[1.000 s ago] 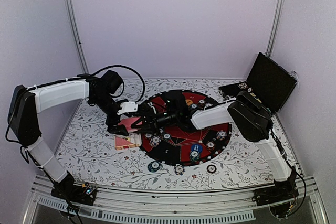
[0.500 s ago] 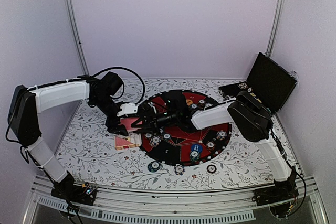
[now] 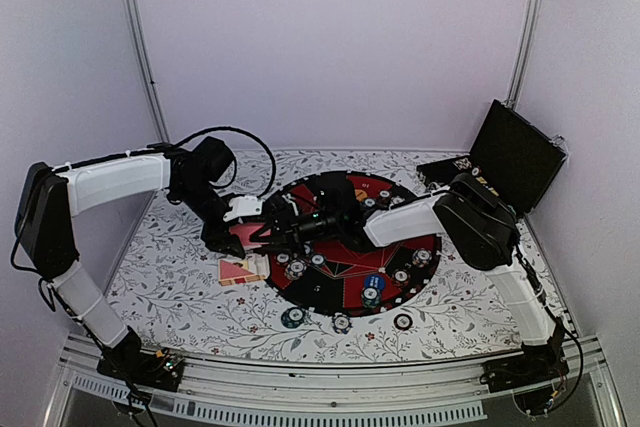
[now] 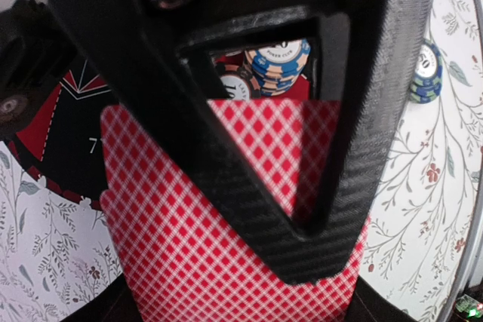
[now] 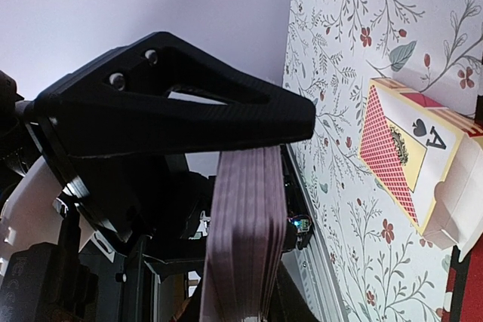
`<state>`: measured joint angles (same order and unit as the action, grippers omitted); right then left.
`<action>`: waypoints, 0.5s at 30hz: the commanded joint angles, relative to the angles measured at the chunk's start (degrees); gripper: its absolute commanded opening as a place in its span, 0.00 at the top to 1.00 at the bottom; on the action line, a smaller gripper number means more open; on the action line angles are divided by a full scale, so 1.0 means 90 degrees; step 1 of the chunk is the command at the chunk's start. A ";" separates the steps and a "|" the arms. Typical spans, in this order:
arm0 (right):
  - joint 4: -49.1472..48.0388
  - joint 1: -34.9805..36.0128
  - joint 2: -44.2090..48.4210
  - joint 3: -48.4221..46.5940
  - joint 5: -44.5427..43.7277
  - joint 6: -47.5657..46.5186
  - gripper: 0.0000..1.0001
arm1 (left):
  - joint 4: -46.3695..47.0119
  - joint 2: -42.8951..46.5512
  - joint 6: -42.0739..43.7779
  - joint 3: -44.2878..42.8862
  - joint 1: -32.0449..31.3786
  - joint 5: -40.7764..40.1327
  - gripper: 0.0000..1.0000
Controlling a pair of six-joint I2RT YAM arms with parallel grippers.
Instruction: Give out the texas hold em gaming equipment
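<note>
Though half-hidden, cards [image 4: 151,224] sit (seemingly) inside left tool [image 3: 254,237].

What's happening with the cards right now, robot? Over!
Left pincer shut on red-checked paper card deck, held aloft. Right pincer at deck's edge, grip unclear. Red-and-cream cardboard card box lies nearby.

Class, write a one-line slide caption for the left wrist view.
Left end effector holds a red-backed card deck above the mat, blue chips beyond.
</note>
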<state>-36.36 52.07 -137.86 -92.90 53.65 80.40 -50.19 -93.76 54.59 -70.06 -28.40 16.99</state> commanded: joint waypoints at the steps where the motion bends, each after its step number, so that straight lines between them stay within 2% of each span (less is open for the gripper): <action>1: -0.0354 0.0064 0.0253 -0.0036 0.0180 0.0048 0.80 | 0.0050 0.0124 0.0053 -0.0181 -0.0072 0.0034 0.39; 9: -0.0235 0.0054 0.0101 -0.0252 0.0120 0.0119 0.55 | -0.0038 0.0127 0.0075 -0.0205 -0.0123 -0.0026 0.41; 15: 0.0074 0.0044 -0.0017 -0.0472 0.0042 0.0034 0.52 | -0.0074 0.0124 0.0077 -0.0289 -0.0150 -0.0051 0.44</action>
<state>-36.53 52.23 -137.86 -94.65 54.57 81.41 -50.46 -93.76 54.83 -70.59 -28.64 16.19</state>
